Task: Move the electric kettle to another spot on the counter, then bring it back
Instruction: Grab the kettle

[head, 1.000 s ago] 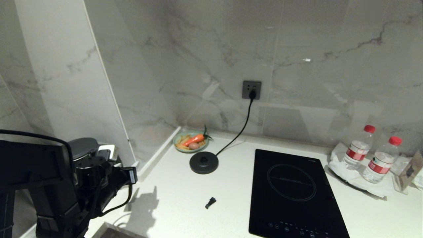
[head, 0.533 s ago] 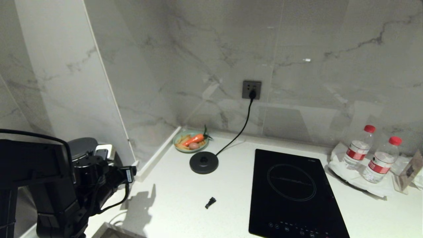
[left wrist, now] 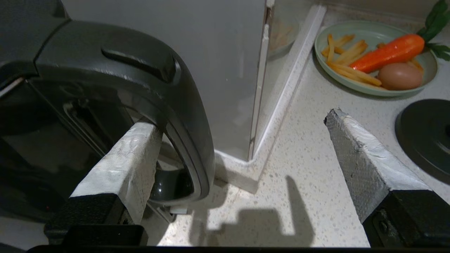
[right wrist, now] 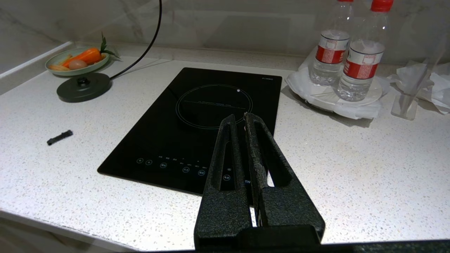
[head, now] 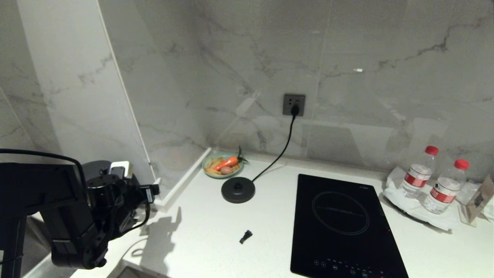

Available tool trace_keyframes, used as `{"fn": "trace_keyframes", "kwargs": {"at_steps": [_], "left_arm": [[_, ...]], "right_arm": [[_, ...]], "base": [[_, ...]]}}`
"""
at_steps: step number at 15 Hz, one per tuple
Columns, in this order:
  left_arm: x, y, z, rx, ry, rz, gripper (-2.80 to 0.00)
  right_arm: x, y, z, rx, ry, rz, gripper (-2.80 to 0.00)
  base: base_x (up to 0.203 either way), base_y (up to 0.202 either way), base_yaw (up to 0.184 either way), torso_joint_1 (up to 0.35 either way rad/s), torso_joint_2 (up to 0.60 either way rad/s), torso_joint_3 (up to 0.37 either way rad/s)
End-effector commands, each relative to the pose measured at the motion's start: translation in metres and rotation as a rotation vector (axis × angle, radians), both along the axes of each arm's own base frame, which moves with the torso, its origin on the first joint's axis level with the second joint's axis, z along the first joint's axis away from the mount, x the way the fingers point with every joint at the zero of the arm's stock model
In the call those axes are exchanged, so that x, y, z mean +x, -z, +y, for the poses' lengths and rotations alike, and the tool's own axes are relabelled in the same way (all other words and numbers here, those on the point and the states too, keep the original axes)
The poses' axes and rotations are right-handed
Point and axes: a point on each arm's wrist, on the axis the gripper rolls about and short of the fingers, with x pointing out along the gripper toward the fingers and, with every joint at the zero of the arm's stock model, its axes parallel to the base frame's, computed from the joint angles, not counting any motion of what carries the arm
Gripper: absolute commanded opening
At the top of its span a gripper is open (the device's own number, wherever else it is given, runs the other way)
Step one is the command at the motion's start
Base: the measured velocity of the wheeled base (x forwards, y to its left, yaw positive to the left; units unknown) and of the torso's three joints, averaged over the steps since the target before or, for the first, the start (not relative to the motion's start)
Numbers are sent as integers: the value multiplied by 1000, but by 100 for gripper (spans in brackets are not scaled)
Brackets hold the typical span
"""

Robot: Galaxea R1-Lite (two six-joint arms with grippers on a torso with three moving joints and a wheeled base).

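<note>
The kettle [left wrist: 116,88] stands at the bench's [head: 216,235] far left end, in the corner beside the upright wall panel [left wrist: 225,63], well apart from its round power base [head: 238,190], which sits empty near the back edge just in front of the plate of food [head: 222,165]. The left claw [left wrist: 246,154] stands spread wide and grips nothing: one taped finger [left wrist: 123,165] reaches inside the loop of the handle [left wrist: 168,105], the other finger is out over bare bench. The right claw [right wrist: 242,140] is closed and empty, parked above the front edge of the cooktop [right wrist: 197,130]. Judgement on handling: the body is glossy and rigid, likely slippery on its wall, so the wall is a poor place to clamp. The loop handle is the sound hold, taken across its upright part. Weight depends on any water inside, which cannot be seen; a filled kettle would hang heavy off the handle and tend to tilt, so it should be kept upright. Limits of view: in the head view the left arm covers most of the kettle, leaving only a slice of lid [head: 94,170]. The wrist view cuts off its base, spout and lettering. Whether the inner finger touches the handle cannot be told.
</note>
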Motion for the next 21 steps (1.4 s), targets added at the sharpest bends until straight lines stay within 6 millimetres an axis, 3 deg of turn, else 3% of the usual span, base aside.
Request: {"fn": "trace_keyframes", "kwargs": {"at_steps": [1,12,19,20,21], "left_arm": [[6,-1,3,0,-10,-24,0],[30,2,3,16,-4,-76,0],[34,1,6,16,-12,-79,0],[33,1,6,16,-14,-77,-280],[33,1,7,18,-16,-77,-280]], "right_arm": [[0,0,0,0,-1,0,-280],[0,0,0,0,-1,0,-280],[0,0,0,0,-1,0,-280],[0,0,0,0,-1,0,-280],[0,0,0,0,-1,1,-280]], "base": [[0,0,0,0,0,0],[0,0,0,0,0,0],[0,0,0,0,0,0],[0,0,0,0,0,0],[0,0,0,0,0,0]]}}
